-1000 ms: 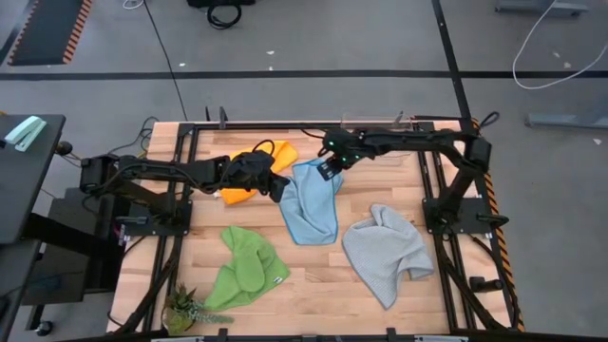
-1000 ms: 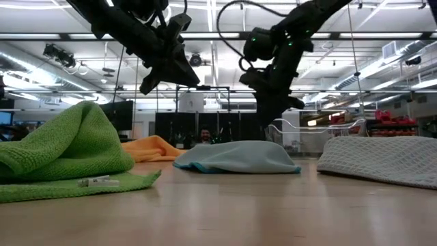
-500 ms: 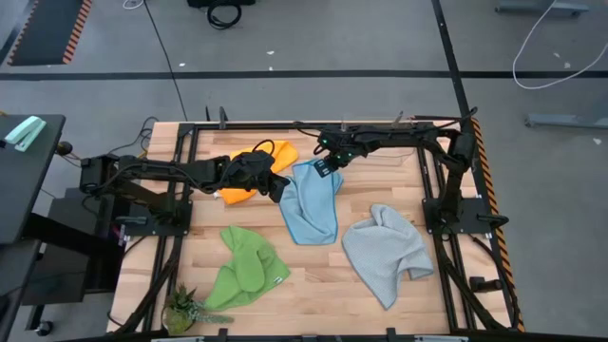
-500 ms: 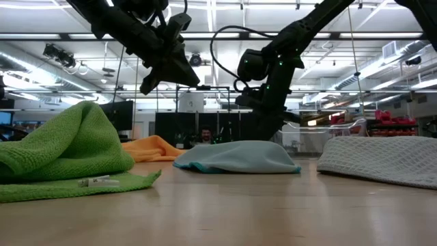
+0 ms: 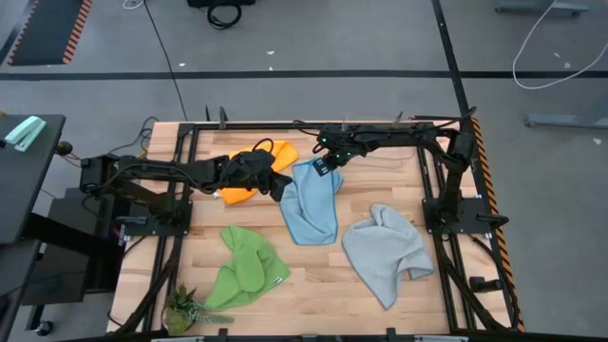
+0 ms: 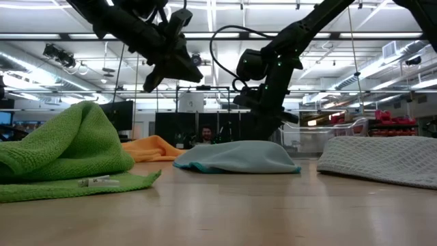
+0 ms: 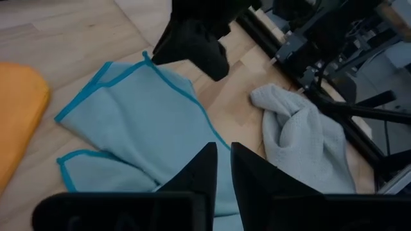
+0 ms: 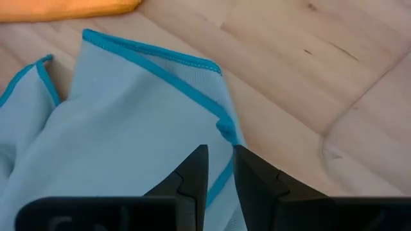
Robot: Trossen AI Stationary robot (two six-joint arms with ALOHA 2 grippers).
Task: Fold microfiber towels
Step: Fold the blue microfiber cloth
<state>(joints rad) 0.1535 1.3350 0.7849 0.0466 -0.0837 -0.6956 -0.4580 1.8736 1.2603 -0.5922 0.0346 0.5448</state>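
I find both grippers poised over the blue towel [image 5: 312,202], neither holding anything.

Right gripper [image 8: 219,168]: fingers drawn narrow, a slim gap between them, nothing in it. Directly beneath its tips lies the blue towel's teal-hemmed corner [image 8: 221,128], with bare table [image 8: 308,70] just past that edge. I judge it is placed there to pinch this corner, the hem giving it a firm edge to take. From above, this gripper [image 5: 329,163] hangs over the towel's far edge.

Left gripper [image 7: 222,168]: also narrow, tips a sliver apart, empty. Under and ahead of it the blue towel lies rumpled, one flap doubled over. Beyond that, the right gripper shows above the far corner, and farther off sits the grey towel [image 7: 297,138], bunched. From above, this gripper [image 5: 276,189] sits at the towel's side nearest its own arm, with the orange towel [image 5: 249,171] just beside it. My reading: it is stationed over the opposite edge so the two arms can lift and spread the cloth together.

Farthest from the right gripper, the green towel [image 5: 245,271] lies crumpled toward the table's front, a small plant [image 5: 186,308] near it.

All four towels remain unfolded; the blue one appears to be the piece in hand.
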